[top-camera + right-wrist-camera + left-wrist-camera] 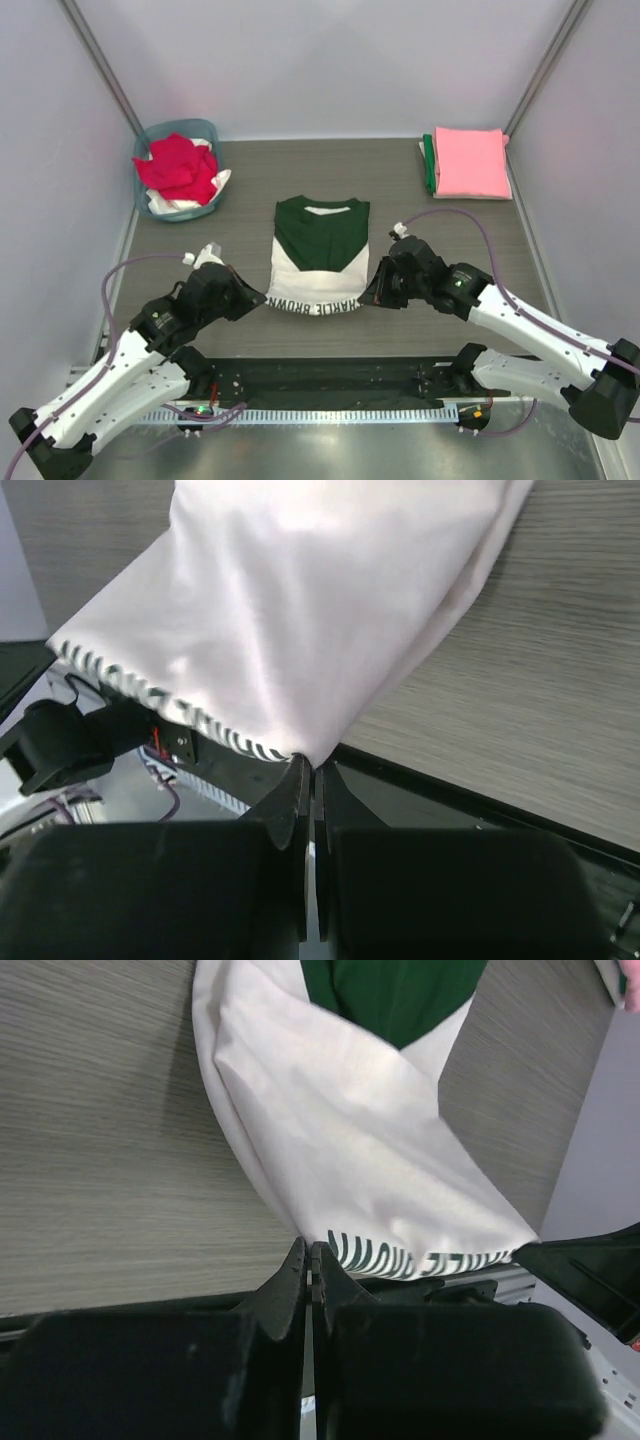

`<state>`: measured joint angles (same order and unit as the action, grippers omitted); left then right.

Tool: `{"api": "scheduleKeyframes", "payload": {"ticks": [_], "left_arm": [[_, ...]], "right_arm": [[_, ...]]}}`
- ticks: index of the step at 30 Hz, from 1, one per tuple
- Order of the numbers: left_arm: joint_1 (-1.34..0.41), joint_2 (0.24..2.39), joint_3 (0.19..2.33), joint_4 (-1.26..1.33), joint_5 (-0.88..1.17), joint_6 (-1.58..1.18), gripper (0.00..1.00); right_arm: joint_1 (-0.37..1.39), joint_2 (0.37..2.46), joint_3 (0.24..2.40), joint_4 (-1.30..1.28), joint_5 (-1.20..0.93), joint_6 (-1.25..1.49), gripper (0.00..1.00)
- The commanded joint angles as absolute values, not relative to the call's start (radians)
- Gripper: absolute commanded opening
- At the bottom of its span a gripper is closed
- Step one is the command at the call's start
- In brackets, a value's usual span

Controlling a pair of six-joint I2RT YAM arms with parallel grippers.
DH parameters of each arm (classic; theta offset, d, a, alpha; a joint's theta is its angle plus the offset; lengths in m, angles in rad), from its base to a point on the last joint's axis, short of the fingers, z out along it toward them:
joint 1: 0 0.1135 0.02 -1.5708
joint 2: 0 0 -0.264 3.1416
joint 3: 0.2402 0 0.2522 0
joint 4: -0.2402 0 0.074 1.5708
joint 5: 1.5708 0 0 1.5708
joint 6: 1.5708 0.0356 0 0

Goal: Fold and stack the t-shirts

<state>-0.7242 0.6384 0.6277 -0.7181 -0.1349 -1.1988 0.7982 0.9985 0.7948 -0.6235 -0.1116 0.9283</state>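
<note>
While the left gripper (pixel 262 297) and the right gripper (pixel 370 297) each clamp a near corner of the cream-and-green t-shirt (pixel 320 245) at mid-table (pixel 200 230), folding is in hand. Next, probably: carry both corners evenly toward the collar (pixel 322 210), then release.

cream-green shirt (pixel 320 245): centre, near hem lifted | red shirt (pixel 178 168): crumpled far-left | pink shirt (pixel 472 162): folded far-right

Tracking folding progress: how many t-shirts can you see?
5: cream-and-green shirt mid-table; pink shirt stacked on green shirt, far right; red shirt over white shirt in the basket, far left. More may be hidden there.
</note>
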Motion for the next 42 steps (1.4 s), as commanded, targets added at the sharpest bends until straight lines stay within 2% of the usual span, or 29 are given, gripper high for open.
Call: {"api": "scheduleKeyframes", "payload": {"ticks": [1,12,26,33,42], "left_arm": [[-0.727,0.637,0.734,-0.879,-0.215,-1.209,0.00],[-0.716,0.914,1.014,-0.845,-0.388,-1.026,0.00],[-0.442,1.385,1.322,-0.635,-0.137,-0.839,0.00],[-0.379,1.574,1.500,-0.638,-0.087,-0.781,0.00],[-0.325,1.775,1.597,-0.611,-0.041,-0.756,0.00]], "right_arm": [[0.804,0.969,0.865,-0.722,0.042,1.019,0.01],[0.778,1.254,1.236,-0.884,0.305,0.810,0.01],[0.519,1.521,1.446,-0.818,0.178,0.631,0.01],[0.454,1.666,1.583,-0.805,0.124,0.572,0.01],[0.399,1.847,1.713,-0.801,0.086,0.526,0.01]]}}
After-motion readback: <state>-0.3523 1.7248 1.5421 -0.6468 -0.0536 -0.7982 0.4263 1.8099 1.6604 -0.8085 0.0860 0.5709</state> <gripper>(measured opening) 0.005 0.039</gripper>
